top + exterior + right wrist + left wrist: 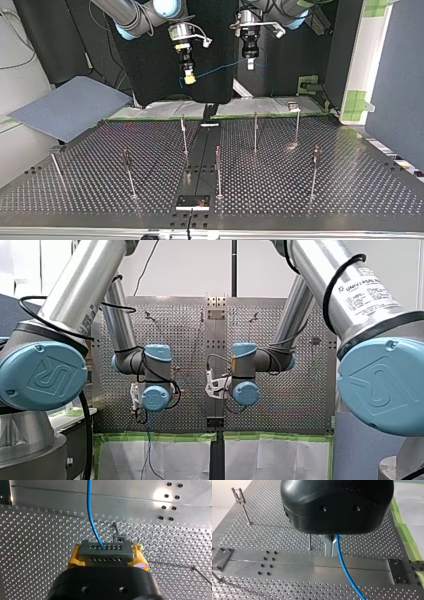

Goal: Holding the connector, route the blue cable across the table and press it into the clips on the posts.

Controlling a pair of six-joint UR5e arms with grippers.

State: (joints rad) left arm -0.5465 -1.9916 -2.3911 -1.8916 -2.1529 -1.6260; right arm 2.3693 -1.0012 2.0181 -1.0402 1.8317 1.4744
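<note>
Both arms hang high over the counter (100,165), pointing down; my right gripper (107,555) clamps the connector (105,548) between yellow pads (73,559); the blue cable (90,517) reaches my left gripper (251,62), whose hold I cannot tell.

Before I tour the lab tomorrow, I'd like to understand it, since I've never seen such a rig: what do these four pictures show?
Two robot arms work over a table full of holes. One picture looks from behind the arms, one faces them from across the table, and two come from wrist cameras. Thin posts with clips stand on the table. My right claw grips a grey connector between yellow pads. A blue cable leaves it and runs to my left claw.
</note>
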